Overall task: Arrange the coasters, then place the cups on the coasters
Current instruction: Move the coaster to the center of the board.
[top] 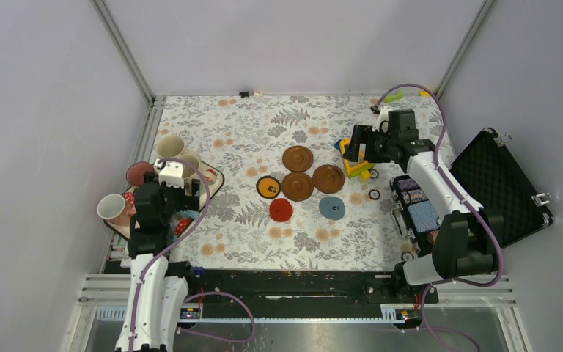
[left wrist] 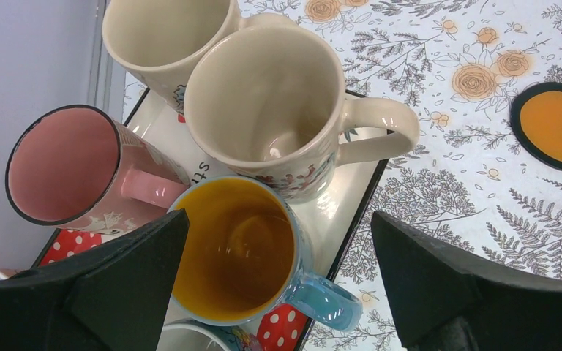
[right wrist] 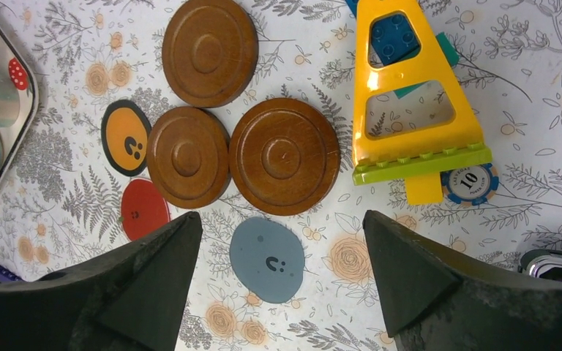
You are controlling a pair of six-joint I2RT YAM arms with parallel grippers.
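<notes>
**Floral table: coasters grouped in the middle, cups on the tray at the side**

Floral cloth covers the table [top: 430, 125], seen from above. The coasters lie near its centre, close together. Around the middle brown coaster [top: 297, 186], a second brown coaster [top: 297, 158] lies at 12 o'clock and a third brown coaster [top: 328, 178] at 3 o'clock. The orange coaster [top: 267, 187] with its black rim is at 9 o'clock, the red coaster [top: 281, 210] at 7 o'clock and the grey-blue coaster [top: 332, 207] at 4 o'clock. No cup stands on any of them.

The cups are at 9 o'clock of the table, crowded on the tray [left wrist: 351, 197]. The left wrist view shows the blue cup [left wrist: 234, 248] with yellow inside, the pink cup [left wrist: 62, 164] tilted beside it, and two cream cups [left wrist: 263, 95] behind.

The left gripper [left wrist: 278, 219] hangs over the blue cup with its jaws wide apart and holds nothing. The right gripper [right wrist: 282, 216] is also spread wide and empty, above the yellow toy block. A yellow toy block [right wrist: 410, 95] and a poker chip [right wrist: 470, 184] lie at 3 o'clock of the coasters.
</notes>
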